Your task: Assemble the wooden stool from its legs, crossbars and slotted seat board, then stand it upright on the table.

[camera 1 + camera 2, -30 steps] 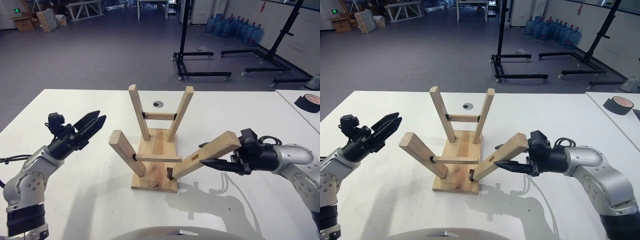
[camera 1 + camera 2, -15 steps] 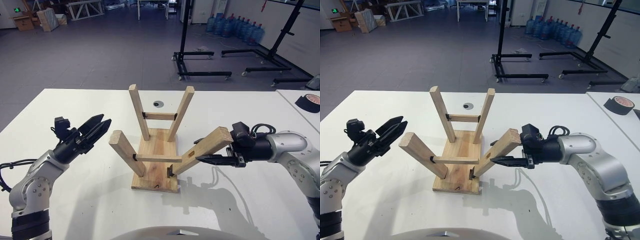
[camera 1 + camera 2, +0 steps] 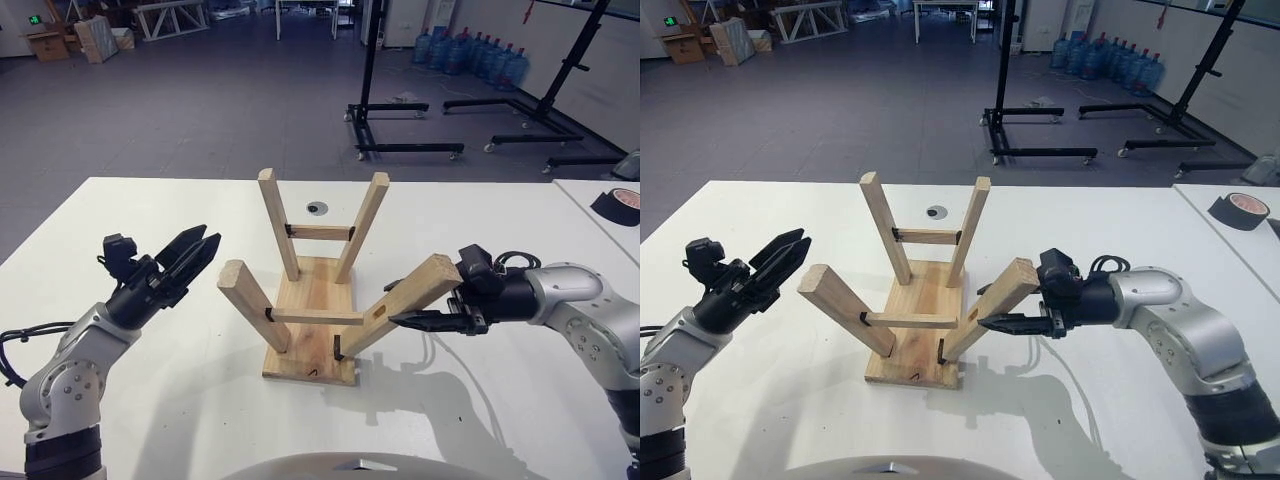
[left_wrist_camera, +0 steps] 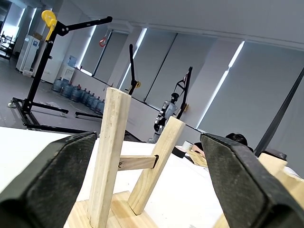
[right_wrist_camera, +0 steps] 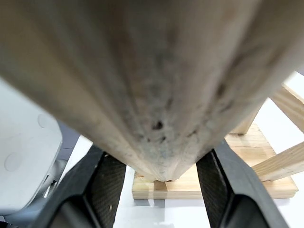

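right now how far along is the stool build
Done: the far legs and far crossbar stand in the upside-down seat board; the near left leg carries the near crossbar. In hand: the right gripper holds the fourth leg, tilted, at the board's near right corner. Remaining: seat it, then turn everything upright.

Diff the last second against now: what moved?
The right claw, holding the near-right leg, drew inward toward the seat board, tipping that leg steeper. The open left claw edged slightly toward the near-left leg. Seat board, far legs and crossbars stayed put.
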